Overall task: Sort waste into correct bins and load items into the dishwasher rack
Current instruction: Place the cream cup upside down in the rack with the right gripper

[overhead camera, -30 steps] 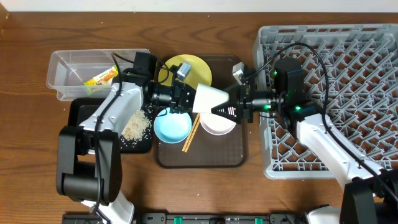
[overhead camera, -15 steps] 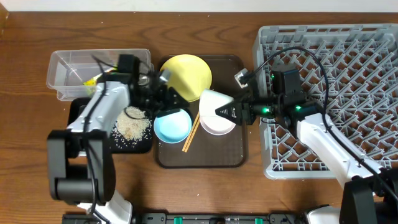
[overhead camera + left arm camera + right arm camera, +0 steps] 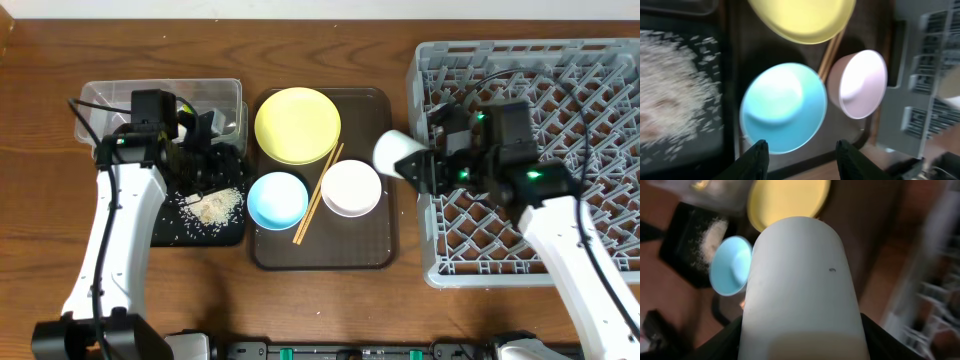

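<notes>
1. Against a second ago: finds the left arm off the brown tray [image 3: 320, 250] and back over the black tray [image 3: 175, 232]. Finds the right arm drawn rightward, carrying the cup [image 3: 398, 152] off toward the rack [image 3: 560, 80].
2. Right pincer [image 3: 420, 163]: pinches the cup, which fills the right wrist view with a finger either side.
3. Left pincer [image 3: 802, 157]: spread, with nothing between the fingers. Looks down on the blue bowl [image 3: 783, 106] from the side of the rice [image 3: 215, 205].
4. Cup's place: held above the counter [image 3: 40, 250], at the seam between the brown tray's right rim and the rack's left wall, not yet over the pegs.
5. Key relation: cup juts leftward from the right pincer, with its long axis running left to right in line with the forearm, so the rack lies behind the pincer, to the right. Probably calls for a further pull to the right and a turn of the wrist before setting down. Cannot tell which end is the mouth.
6. Nearer arm: the right, already beside the rack. The left is well apart, by the tub [image 3: 110, 95].
7. Left to load, all on the brown tray: plate [image 3: 297, 125], blue bowl, white bowl [image 3: 350, 188], and chopsticks [image 3: 320, 190] lying aslant between the bowls.
</notes>
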`<state>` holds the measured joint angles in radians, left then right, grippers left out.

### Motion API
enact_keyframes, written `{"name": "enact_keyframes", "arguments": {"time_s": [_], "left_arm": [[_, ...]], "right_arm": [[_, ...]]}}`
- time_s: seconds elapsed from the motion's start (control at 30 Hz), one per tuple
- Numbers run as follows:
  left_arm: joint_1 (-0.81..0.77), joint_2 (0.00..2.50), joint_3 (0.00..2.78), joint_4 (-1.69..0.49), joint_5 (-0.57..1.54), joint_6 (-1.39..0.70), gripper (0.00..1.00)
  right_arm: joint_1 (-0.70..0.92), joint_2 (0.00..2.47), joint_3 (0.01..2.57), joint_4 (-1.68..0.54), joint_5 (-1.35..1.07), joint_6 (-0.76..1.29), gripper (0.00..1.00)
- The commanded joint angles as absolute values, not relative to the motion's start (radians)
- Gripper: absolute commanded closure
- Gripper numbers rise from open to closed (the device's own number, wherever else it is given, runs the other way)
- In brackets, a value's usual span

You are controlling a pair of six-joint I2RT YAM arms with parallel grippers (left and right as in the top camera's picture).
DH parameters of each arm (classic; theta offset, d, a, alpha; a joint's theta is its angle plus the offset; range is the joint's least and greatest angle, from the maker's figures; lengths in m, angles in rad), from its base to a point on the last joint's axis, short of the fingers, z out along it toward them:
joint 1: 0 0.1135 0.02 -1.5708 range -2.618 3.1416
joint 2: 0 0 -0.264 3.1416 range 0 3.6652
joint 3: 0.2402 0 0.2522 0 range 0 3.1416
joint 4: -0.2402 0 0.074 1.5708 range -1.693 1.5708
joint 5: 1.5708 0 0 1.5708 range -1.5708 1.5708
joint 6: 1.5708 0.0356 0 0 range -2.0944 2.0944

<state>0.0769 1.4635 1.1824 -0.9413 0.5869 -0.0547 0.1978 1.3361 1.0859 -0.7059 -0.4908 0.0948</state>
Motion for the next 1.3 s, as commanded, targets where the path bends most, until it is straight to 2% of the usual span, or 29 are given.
{"name": "enact_keyframes", "arguments": {"time_s": [0.0, 0.23, 0.53, 0.87, 1.27], "left_arm": [[0.078, 1.449, 1.196, -0.957, 0.500, -0.043, 0.53], [0.078, 1.450, 1.196, -0.971, 0.499, -0.043, 0.53], [0.078, 1.450, 1.196, -0.971, 0.481, -0.043, 0.53], [0.078, 1.450, 1.196, -0.971, 0.481, -0.043, 0.53], [0.078, 1.450, 1.196, -0.972, 0.481, -0.043, 0.53]], "right_arm": [[0.168, 1.302, 1.180, -0.771, -0.369, 0.076, 0.99], [0.130, 1.302, 1.317, -0.985, -0.218, 0.079, 0.99], [0.035, 1.302, 1.335, -1.259, 0.099, 0.240, 0.99], [-0.144, 1.328, 1.320, -1.279, 0.124, 0.242, 0.99], [-0.150, 1.399, 1.161, -1.262, 0.089, 0.243, 0.99]]}}
